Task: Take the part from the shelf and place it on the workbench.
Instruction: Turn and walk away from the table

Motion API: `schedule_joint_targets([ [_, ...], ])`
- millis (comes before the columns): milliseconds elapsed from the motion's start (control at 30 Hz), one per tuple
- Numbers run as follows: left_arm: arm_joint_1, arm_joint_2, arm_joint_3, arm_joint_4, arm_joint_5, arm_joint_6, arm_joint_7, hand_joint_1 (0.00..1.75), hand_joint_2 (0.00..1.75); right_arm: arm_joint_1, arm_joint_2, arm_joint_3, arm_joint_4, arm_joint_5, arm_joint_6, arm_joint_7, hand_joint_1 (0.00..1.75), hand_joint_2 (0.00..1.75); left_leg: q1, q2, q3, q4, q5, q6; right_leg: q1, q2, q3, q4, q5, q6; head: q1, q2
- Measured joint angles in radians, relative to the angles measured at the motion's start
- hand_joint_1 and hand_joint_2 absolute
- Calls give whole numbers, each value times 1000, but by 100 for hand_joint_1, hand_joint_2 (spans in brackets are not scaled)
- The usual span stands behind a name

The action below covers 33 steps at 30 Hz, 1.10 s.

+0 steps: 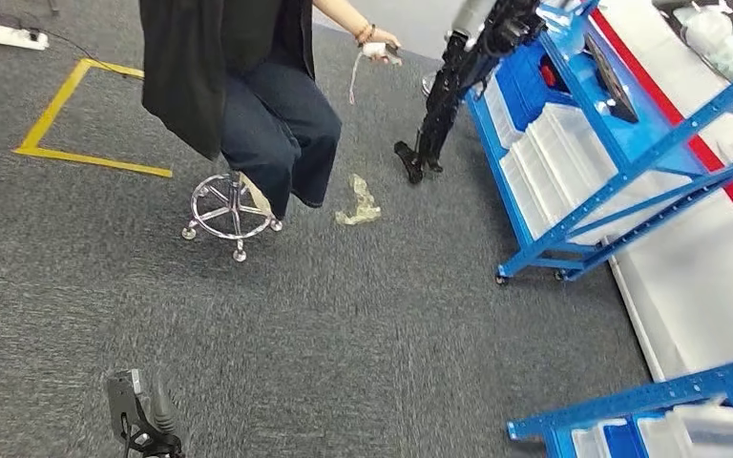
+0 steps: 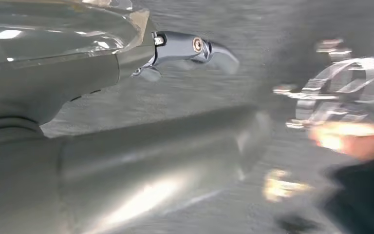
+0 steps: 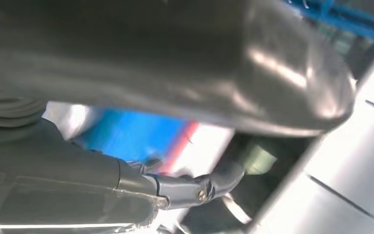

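My left hand (image 1: 143, 412) hangs low at the bottom left of the head view, over grey carpet. Its wrist view shows the hand (image 2: 141, 165) with thumb and fingers (image 2: 190, 48) spread and nothing in them. The right wrist view has my right hand (image 3: 175, 63) close to the blue shelf (image 3: 126, 131); its fingers (image 3: 195, 187) stand apart from the thumb with only background in the gap. The blue shelf (image 1: 620, 134) with white bins (image 1: 554, 153) stands at the right of the head view. I cannot pick out the part among the bins.
A person (image 1: 248, 86) sits on a chrome stool (image 1: 231, 212) ahead on the left, holding a small controller (image 1: 379, 48). A black stand (image 1: 439, 110) leans by the shelf. Crumpled plastic (image 1: 358, 205) lies on the carpet. A second blue rack (image 1: 649, 405) sits bottom right.
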Motion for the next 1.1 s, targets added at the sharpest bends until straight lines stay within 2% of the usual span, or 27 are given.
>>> schedule_joint_targets([
  [33,10,-1,-1,12,-3,0,0,0,0,-21,-52,-14,-15,11,3,2,0,0,12,28,-26,15,12,2,67,-84,135,-98,-21,-41,0,0],
  [67,18,-2,-6,27,-9,-1,-1,0,0,-48,-108,-30,-36,17,5,2,0,0,27,67,-48,38,20,0,116,-146,235,-193,-22,-68,13,0],
  [100,23,-3,-13,44,-14,-3,-4,0,0,-69,-158,-46,-59,14,10,8,0,0,42,112,-57,54,22,-6,144,-182,292,-268,-11,-76,19,-1],
  [133,28,-3,-19,55,-22,-5,-8,0,0,-82,-195,-61,-77,6,18,16,0,0,55,163,-65,62,24,-12,150,-153,314,-320,1,-85,37,-2],
  [167,28,-2,-25,65,-28,-8,-11,0,0,-79,-229,-77,-92,-7,26,27,0,0,62,213,-62,63,26,-18,153,-101,302,-328,20,-93,44,-2],
  [200,25,-1,-28,70,-34,-9,-16,0,0,-60,-244,-92,-96,-19,35,43,0,0,55,231,-56,61,20,-11,151,-60,287,-325,45,-98,42,-3],
  [233,16,0,-29,69,-37,-10,-21,0,0,-38,-255,-108,-96,-28,41,58,0,0,35,219,-59,72,6,9,144,-16,270,-322,77,-106,48,-2],
  [267,7,3,-31,65,-40,-9,-25,0,0,-17,-259,-122,-93,-34,48,71,0,0,0,179,-75,99,-18,40,132,28,242,-314,114,-114,47,-3],
  [300,-2,8,-31,56,-42,-7,-30,0,0,4,-250,-134,-83,-39,56,81,0,0,-38,124,-99,140,-51,76,114,65,205,-297,153,-121,42,-3],
  [333,-6,15,-31,45,-43,-3,-34,0,0,19,-243,-142,-73,-41,63,86,0,0,-73,86,-121,184,-80,100,95,93,171,-279,187,-126,28,-3],
  [367,-5,23,-30,35,-43,1,-37,0,0,32,-231,-147,-60,-43,70,89,0,0,-102,66,-137,219,-97,111,76,106,139,-260,221,-128,13,-2],
  [400,-3,31,-28,25,-43,3,-39,0,0,42,-222,-149,-47,-44,75,90,0,0,-120,62,-139,233,-97,109,57,112,113,-240,249,-126,0,-2],
  [433,-3,37,-27,18,-43,5,-40,0,0,50,-214,-153,-35,-42,79,90,0,0,-131,68,-128,220,-80,95,42,124,91,-216,267,-122,-15,-2],
  [467,-6,42,-27,14,-42,6,-41,0,0,58,-208,-159,-24,-39,84,92,0,0,-136,79,-109,193,-51,66,28,145,72,-187,271,-118,-30,-2],
  [500,-9,41,-28,14,-39,7,-41,0,0,65,-205,-169,-14,-33,91,96,0,0,-135,95,-94,171,-34,24,24,168,51,-155,261,-112,-45,-1],
  [533,-18,37,-29,16,-36,8,-40,0,0,71,-204,-180,-6,-25,100,100,0,0,-135,104,-82,140,-35,-17,25,189,31,-117,244,-104,-61,0],
  [567,-26,32,-31,20,-34,9,-38,0,0,74,-203,-190,3,-15,109,102,0,0,-142,106,-72,121,-51,-45,25,203,20,-91,226,-99,-73,1],
  [600,-32,25,-33,23,-32,9,-36,0,0,74,-204,-200,12,-6,116,103,0,0,-155,103,-58,105,-81,-55,27,209,18,-79,211,-96,-86,1],
  [700,-45,15,-41,25,-32,8,-35,0,0,74,-192,-223,58,13,128,95,0,0,-179,89,16,64,-122,-27,8,209,69,-91,199,-100,-129,2],
  [733,-49,16,-43,24,-32,7,-35,0,0,77,-185,-229,77,16,129,92,0,0,-180,90,27,60,-124,-13,-9,185,66,-67,200,-86,-131,2],
  [767,-53,18,-45,22,-32,8,-35,0,0,77,-176,-233,95,18,129,91,0,0,-185,91,27,58,-124,2,-32,151,39,-22,195,-65,-128,2],
  [833,-52,31,-44,16,-33,8,-35,0,0,73,-149,-236,140,23,129,89,0,0,-199,94,-2,59,-125,30,-89,86,-76,108,166,-21,-121,2],
  [900,-32,44,-36,12,-33,9,-35,0,0,64,-119,-236,187,35,128,89,0,0,-207,93,-27,57,-126,35,-128,68,-178,195,151,-2,-128,2],
  [933,-20,48,-32,11,-33,9,-35,0,0,57,-109,-236,205,42,127,89,0,0,-209,91,-32,56,-126,35,-138,67,-202,206,158,3,-130,2],
  [1000,3,55,-23,10,-41,13,-32,0,0,31,-102,-235,234,62,126,88,0,0,-213,87,-29,54,-124,37,-139,74,-197,142,212,7,-136,2],
  [1033,11,56,-18,11,-46,17,-30,0,0,17,-104,-234,251,73,126,88,0,0,-212,85,-25,54,-120,40,-130,86,-180,83,248,0,-138,2],
  [1100,14,53,-11,19,-57,25,-24,0,0,-3,-113,-233,293,97,125,84,0,0,-209,81,-17,55,-122,48,-105,133,-145,-12,301,-26,-150,2],
])
